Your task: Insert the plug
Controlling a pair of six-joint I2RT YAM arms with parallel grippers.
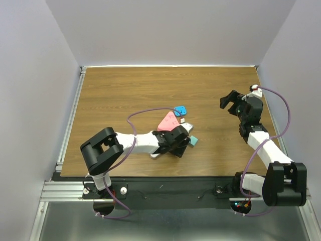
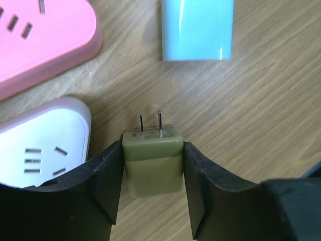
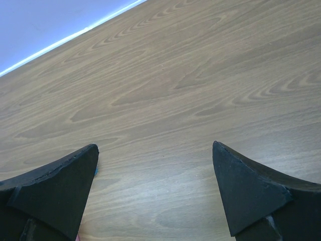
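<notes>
The plug (image 2: 153, 160) is a small olive-green cube with two metal prongs pointing away from the wrist, lying on the wooden table. My left gripper (image 2: 153, 148) has its black pads pressed against both sides of the plug. In the top view the left gripper (image 1: 183, 140) covers the plug. A white socket block (image 2: 40, 145) lies just left of the plug and a pink socket block (image 2: 35, 40) beyond it. My right gripper (image 1: 229, 103) hovers at the far right, open and empty (image 3: 154, 145), above bare wood.
A light-blue block (image 2: 197, 30) lies ahead of the prongs, seen teal in the top view (image 1: 192, 141). A blue socket piece (image 1: 179, 109) sits behind the pink socket block (image 1: 168, 122). The table's raised rail (image 1: 70, 120) runs along the left side.
</notes>
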